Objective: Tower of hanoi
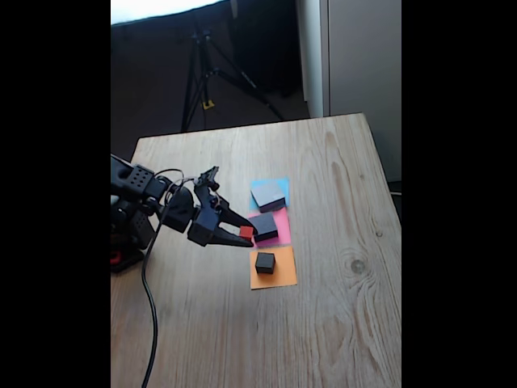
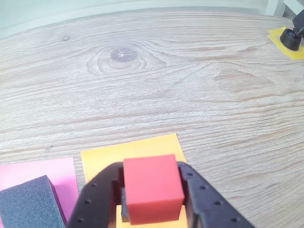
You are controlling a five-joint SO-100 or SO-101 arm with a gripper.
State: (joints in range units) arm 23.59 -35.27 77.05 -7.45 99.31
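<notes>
1. grey slab (image 1: 267,194) sits on the blue paper (image 1: 280,185), black slab (image 1: 264,225) on pink (image 1: 282,224), small black cube (image 1: 265,262) on orange (image 1: 279,277), all on the desk (image 1: 339,307).
2. end effector (image 1: 247,235) is clamped on the red cube (image 2: 152,187), just beside the black slab.

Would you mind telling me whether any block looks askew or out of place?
Nothing stands out: the grey slab, black slab and small black cube each sit on their paper squares; the red cube is in the gripper.

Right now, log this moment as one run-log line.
gripper: shut on red cube | grey slab: blue paper | black slab: pink paper | black cube: orange paper | table: wood
</notes>
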